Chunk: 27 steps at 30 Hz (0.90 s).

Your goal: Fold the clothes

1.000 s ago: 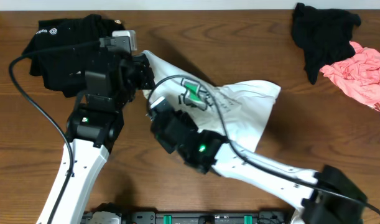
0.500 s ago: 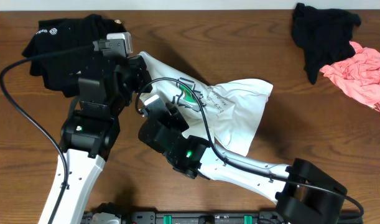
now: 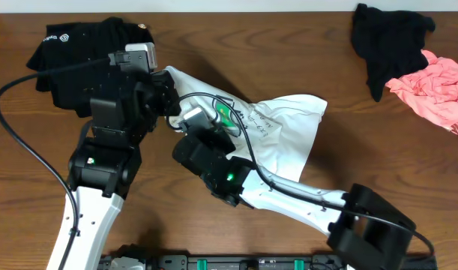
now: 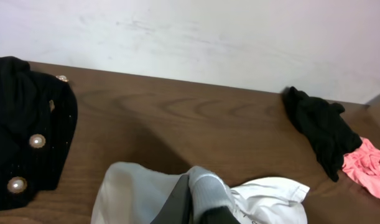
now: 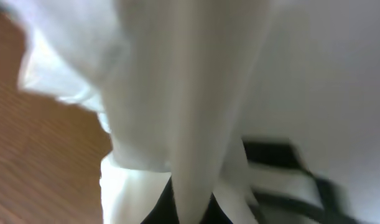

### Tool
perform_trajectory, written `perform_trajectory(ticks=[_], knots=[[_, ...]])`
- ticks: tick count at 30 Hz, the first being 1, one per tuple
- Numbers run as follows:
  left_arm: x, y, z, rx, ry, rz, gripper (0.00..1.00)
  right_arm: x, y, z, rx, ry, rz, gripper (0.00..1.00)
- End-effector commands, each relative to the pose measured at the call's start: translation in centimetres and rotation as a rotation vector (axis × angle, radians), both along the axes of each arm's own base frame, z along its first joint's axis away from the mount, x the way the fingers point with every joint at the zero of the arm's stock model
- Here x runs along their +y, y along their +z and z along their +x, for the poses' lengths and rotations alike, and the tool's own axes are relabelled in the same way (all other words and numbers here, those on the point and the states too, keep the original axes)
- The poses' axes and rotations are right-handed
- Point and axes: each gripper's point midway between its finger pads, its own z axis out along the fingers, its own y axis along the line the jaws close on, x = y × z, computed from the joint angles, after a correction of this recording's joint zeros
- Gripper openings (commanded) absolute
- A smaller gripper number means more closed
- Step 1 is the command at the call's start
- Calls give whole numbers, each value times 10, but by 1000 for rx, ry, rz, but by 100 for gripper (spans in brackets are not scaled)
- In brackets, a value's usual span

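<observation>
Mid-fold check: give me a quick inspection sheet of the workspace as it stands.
Surface: wooden table, brown grain.
Job's things: white T-shirt bunched at centre; black gold-buttoned piece far left; black piece and pink piece far right, touching.
Clutter: nothing seen.
Grippers: left gripper and right gripper both shut on the white T-shirt's left end.
Cables: black cable loops beside the left arm; second cable crosses the T-shirt.
Surroundings: pale wall behind the table.

white t-shirt (image 3: 288,124), green-and-black print (image 3: 227,116); black gold-buttoned garment (image 4: 15,143); pink piece (image 3: 438,90)
</observation>
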Motion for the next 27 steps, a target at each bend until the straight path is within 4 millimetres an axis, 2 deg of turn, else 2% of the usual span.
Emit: perform_trajectory(ticks=[1,9,16,19,22,27], knots=[[16,16,-2,-41,50,-8,6,-25,49,9,-57,-88,82,1],[36,18,-4,-41,104,-7,6,-90,128,13,-124,-161,143,1],[40,29,-11,-73,110,-11,6,-146,205,3,-277,-138,111,1],[41,47,-23,-127,111,-19,6,-177,253,-7,-411,-120,73,1],[43,76,-43,-213,110,-33,6,-205,294,-20,-532,-127,62,1],[47,127,-90,-382,108,-61,6,-239,343,-50,-679,-137,95,1]])
